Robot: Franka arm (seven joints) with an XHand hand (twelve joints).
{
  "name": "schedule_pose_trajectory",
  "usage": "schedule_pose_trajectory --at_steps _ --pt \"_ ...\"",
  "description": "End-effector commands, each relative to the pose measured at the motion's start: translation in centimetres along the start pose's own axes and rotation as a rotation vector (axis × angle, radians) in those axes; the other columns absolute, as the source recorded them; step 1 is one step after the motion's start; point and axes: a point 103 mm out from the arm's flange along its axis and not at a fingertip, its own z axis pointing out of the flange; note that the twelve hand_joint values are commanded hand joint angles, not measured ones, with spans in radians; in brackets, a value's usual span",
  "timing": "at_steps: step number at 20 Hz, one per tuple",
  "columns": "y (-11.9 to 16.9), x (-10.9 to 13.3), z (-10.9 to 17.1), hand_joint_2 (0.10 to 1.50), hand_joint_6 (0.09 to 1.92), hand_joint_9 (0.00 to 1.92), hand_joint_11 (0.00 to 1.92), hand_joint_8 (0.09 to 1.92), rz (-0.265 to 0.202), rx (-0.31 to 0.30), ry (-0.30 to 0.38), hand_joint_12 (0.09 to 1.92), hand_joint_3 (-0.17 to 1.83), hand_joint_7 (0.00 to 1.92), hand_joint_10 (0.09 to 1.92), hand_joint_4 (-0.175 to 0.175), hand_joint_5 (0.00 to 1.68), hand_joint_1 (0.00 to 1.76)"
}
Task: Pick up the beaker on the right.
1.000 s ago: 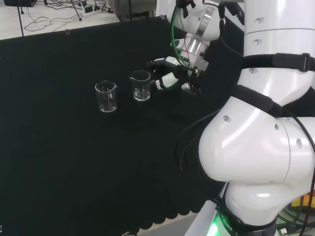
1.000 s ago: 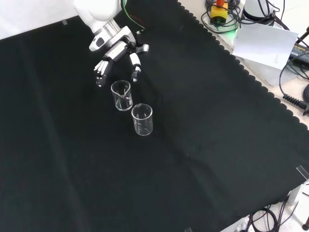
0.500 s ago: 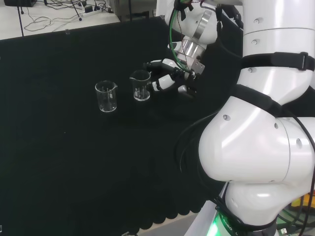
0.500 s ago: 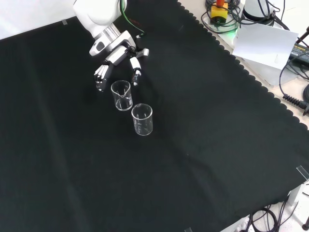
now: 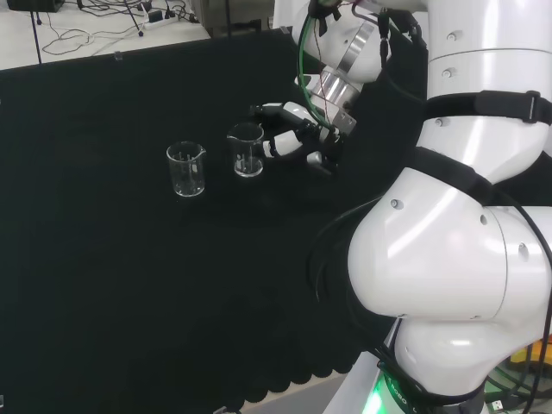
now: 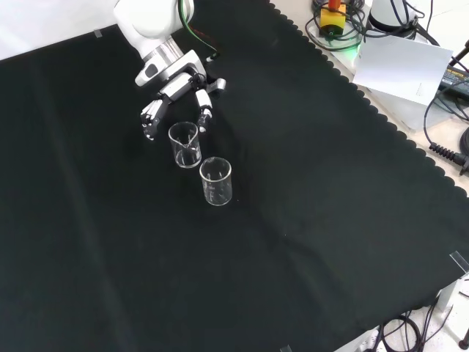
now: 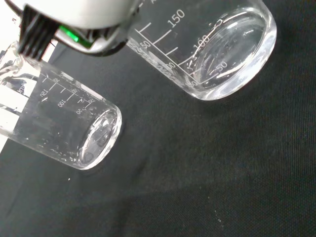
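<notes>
Two clear glass beakers with printed scales stand upright on the black cloth. In the head view the right beaker (image 5: 247, 151) stands next to the hand (image 5: 296, 138), and the left beaker (image 5: 186, 170) stands apart from it. In the front view the hand (image 6: 176, 89) comes in from the top, open. Its fingers (image 6: 149, 117) and thumb (image 6: 204, 114) are spread to either side of the near beaker (image 6: 185, 144), with a gap to the glass. The other beaker (image 6: 216, 180) stands just below. The wrist view shows the near beaker (image 7: 217, 54) large and the other beaker (image 7: 64, 128) beyond it.
The arm's white links (image 5: 466, 216) rise at the right of the head view. In the front view the cloth's scalloped edge (image 6: 381, 121) runs down the right, with a paper sheet (image 6: 403, 66) and cables beyond it. Bare cloth lies around both beakers.
The hand has crept closer to the right beaker, leftward in the head view, so its fingers and thumb now flank the glass. Both beakers stand where they were.
</notes>
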Motion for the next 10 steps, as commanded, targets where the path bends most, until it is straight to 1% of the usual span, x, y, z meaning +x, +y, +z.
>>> schedule_pose_trajectory --at_steps 1,4,5,10 --pt "0.16 -0.13 0.35 0.50 0.09 0.38 0.00 0.68 -0.010 -0.005 0.009 1.33 0.64 0.26 0.64 -0.055 0.40 0.88" --pt "0.18 -0.13 0.73 0.50 0.09 0.40 0.00 0.68 -0.013 -0.003 0.014 1.34 0.64 0.27 0.64 -0.056 0.41 0.88" --pt "0.24 -0.08 0.88 0.50 0.09 0.40 0.00 0.68 -0.017 0.007 0.015 1.34 0.64 0.28 0.64 -0.056 0.41 0.88" --pt "0.42 0.17 1.25 0.50 0.09 0.41 0.00 0.69 -0.015 -0.019 0.035 1.35 0.63 0.30 0.63 -0.054 0.44 0.92"
